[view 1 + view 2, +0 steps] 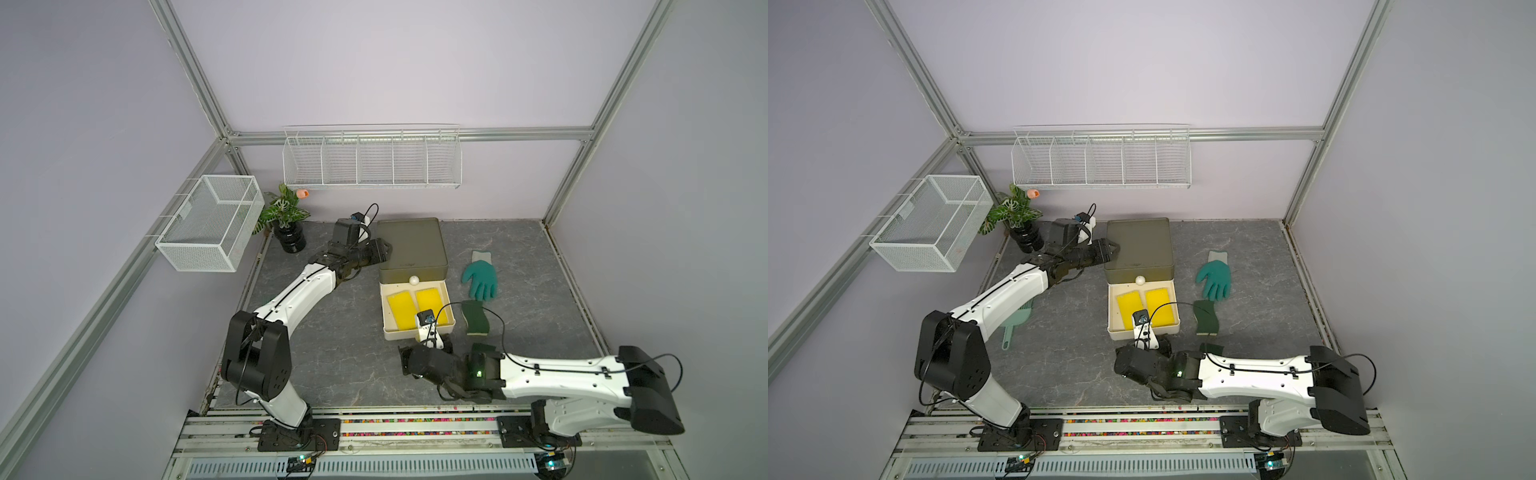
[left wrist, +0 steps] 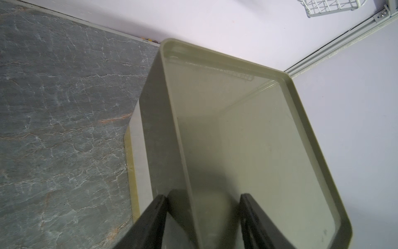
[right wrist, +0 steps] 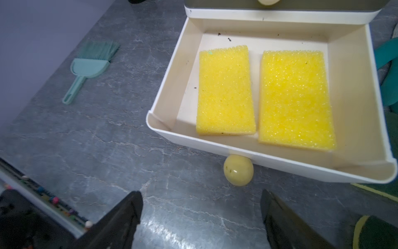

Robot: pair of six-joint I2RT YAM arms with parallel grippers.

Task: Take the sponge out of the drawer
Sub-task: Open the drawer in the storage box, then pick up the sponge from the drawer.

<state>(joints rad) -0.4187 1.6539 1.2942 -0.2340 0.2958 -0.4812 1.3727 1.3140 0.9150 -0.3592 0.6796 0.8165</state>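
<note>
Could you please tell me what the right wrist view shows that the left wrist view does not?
Only the right wrist view: two yellow sponges lying in the open drawer, its knob, a brush, the open right pincer. Only the left wrist view: the flat top of the cabinet, the left pincer straddling its edge, a wire rack. Both: the grey table.

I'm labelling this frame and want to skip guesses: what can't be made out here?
- Left gripper: left wrist view, the bottom edge cuts its fingers off; whether they clamp the cabinet is unclear.
- Right-hand yellow sponge: a top view, the right wrist camera hides part of its near end.
- Brush: a top view, the left arm covers part of it.
- Dark green sponge: both top views, mostly under the right arm.
</note>
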